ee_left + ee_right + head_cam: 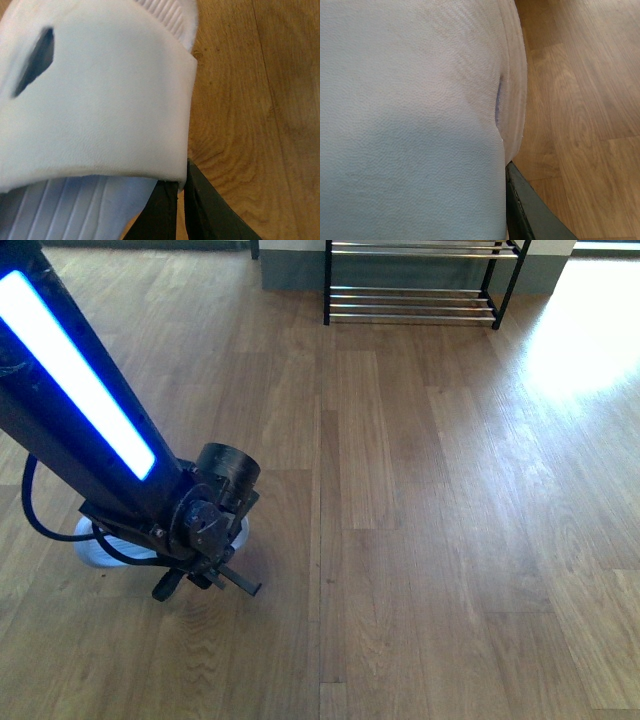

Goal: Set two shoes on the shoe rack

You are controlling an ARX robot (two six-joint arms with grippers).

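The shoes here are white slide sandals. One white slide sandal (95, 100) fills the left wrist view, lying on the wood floor. My left gripper (181, 187) is shut on the edge of its strap. In the front view that sandal (100, 545) peeks out under my left arm, low on the left, with the left gripper (205, 575) down at the floor. A second white slide sandal (410, 120) fills the right wrist view, and my right gripper (510, 182) is shut on it, one dark finger (525, 215) showing. The right arm is outside the front view. The shoe rack (415, 285) stands far ahead by the wall.
Wood plank floor (420, 520) stretches between me and the rack. A bright sun patch (585, 350) lies on the floor at the far right. The left arm's lit blue strip (75, 375) crosses the upper left of the front view.
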